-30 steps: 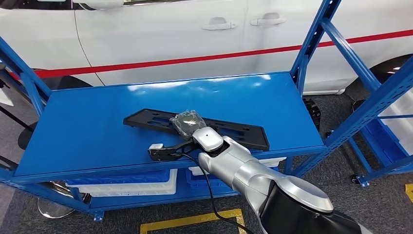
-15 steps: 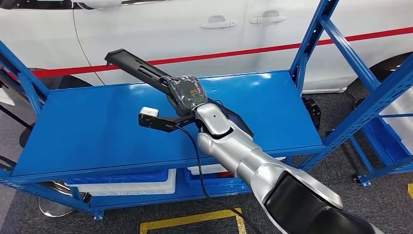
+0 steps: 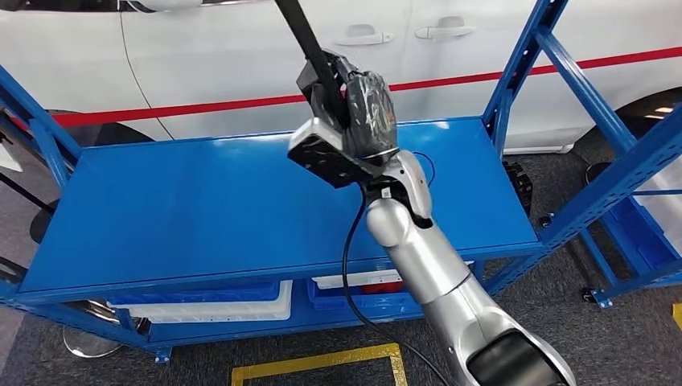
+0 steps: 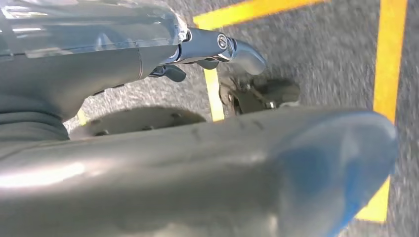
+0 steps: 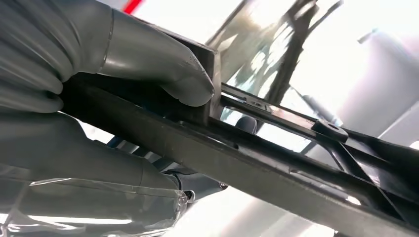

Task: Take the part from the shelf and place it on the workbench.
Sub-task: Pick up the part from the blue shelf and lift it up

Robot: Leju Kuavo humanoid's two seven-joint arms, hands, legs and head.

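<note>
My right hand (image 3: 367, 103), wrapped in clear plastic, grips the long black slotted part (image 3: 309, 47) and holds it high above the blue shelf top (image 3: 201, 209). The part stands steeply tilted, and its upper end runs out of the top of the head view. In the right wrist view the thumb (image 5: 163, 59) and fingers (image 5: 74, 148) clamp the black part (image 5: 276, 173) from both sides. My left hand (image 4: 148, 44) hangs over grey floor with yellow lines; how its fingers lie is unclear.
A white car with a red stripe (image 3: 201, 104) stands right behind the shelf. Blue uprights (image 3: 515, 72) and a slanted brace (image 3: 627, 161) frame the shelf's right side. White bins (image 3: 241, 301) sit on the lower level. A yellow floor marking (image 3: 322, 358) lies in front.
My right hand has lifted the black part off the shelf top and swung it from flat to nearly upright. The arm has risen and moved right.
</note>
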